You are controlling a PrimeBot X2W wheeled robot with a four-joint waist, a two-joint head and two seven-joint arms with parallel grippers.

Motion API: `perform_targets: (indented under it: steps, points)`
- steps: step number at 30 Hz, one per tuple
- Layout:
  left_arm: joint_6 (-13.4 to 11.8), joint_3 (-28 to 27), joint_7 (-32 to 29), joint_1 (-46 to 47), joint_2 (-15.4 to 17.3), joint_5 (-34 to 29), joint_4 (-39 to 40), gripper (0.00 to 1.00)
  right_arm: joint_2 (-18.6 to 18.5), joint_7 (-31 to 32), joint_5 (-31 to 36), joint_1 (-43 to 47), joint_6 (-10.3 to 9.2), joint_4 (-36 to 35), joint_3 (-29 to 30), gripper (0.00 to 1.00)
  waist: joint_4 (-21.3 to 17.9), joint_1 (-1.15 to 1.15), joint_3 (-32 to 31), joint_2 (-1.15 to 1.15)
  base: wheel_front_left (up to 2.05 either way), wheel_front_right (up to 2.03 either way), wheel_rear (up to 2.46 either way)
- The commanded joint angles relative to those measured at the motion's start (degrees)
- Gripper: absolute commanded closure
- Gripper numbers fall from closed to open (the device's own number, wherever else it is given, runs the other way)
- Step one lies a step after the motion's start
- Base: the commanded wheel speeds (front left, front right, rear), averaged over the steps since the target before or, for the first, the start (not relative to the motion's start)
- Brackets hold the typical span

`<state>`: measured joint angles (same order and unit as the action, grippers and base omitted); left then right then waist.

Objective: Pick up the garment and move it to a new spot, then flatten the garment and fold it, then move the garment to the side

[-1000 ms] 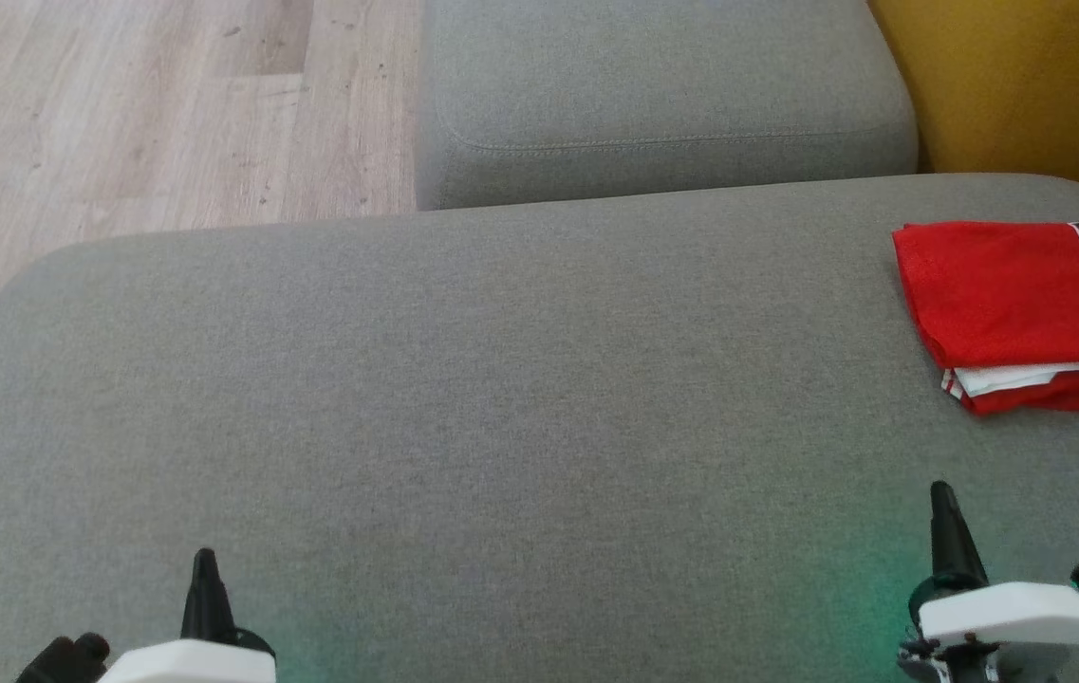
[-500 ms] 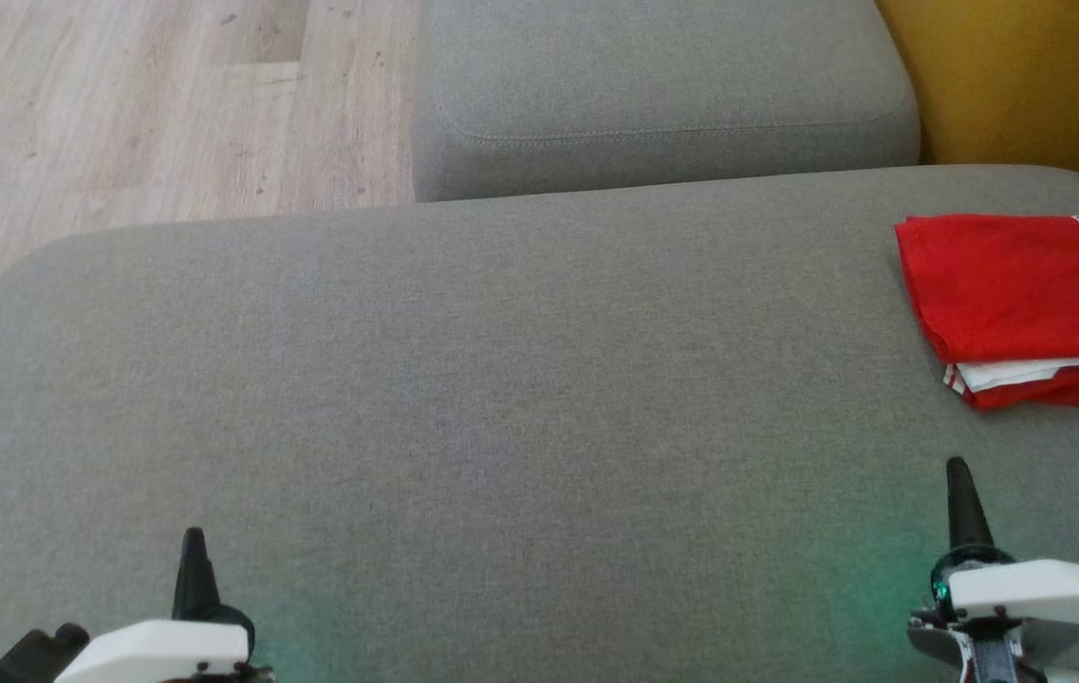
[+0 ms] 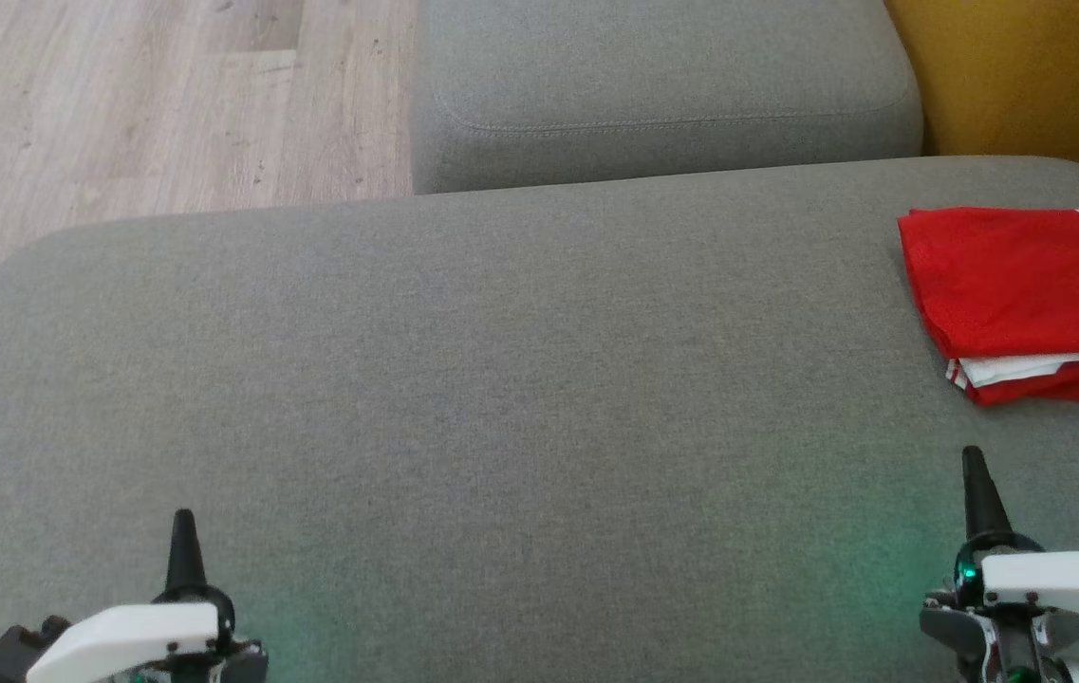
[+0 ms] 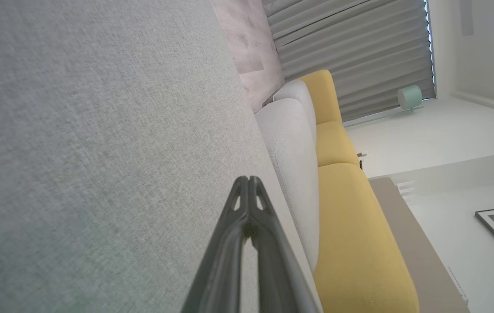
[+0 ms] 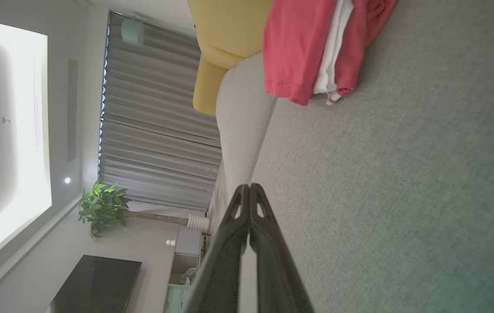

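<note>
Both grippers are clenched on nothing: the left gripper (image 3: 183, 536) sits at the lower left and the right gripper (image 3: 976, 474) at the lower right, over the grey cushion (image 3: 501, 379). The garment (image 3: 1004, 285) lies folded at the right edge of the head view. I judge the job nearly finished. I'd draw both arms straight back, clear of its near hem.

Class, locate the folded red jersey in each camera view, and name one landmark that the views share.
Head view: red jersey at the right edge, on the grey cushion.
Right wrist view: top, right of centre, on that cushion.
Left wrist view: grey cushion at left, yellow sofa at lower right.
Shared landmark: the yellow sofa.
</note>
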<state>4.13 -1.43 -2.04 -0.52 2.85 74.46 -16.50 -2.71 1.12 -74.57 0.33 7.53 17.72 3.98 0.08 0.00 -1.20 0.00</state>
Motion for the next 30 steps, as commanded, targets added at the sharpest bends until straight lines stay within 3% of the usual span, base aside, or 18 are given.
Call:
perform_targets:
  steps: [1,23,30]
  points:
    - [0.6,-1.9,-0.4,3.5,0.1,1.4,2.0,1.0,-0.8,0.6,-1.7,-3.7,-0.03,-2.4,-0.7,1.0,0.0,0.0,0.1,0.0,0.0,0.0,0.0]
    - [3.1,-4.8,-4.0,6.4,0.0,16.1,2.4,1.0,-0.8,4.3,-16.6,-6.2,-0.04,-3.6,1.5,1.0,-0.1,0.0,1.2,0.0,0.0,0.0,0.0]
    - [3.4,-5.1,-4.4,6.7,0.0,17.7,2.4,1.0,-0.7,4.8,-18.2,-6.4,-0.04,-3.7,1.8,1.0,-0.1,0.0,1.4,0.0,0.0,0.0,0.0]
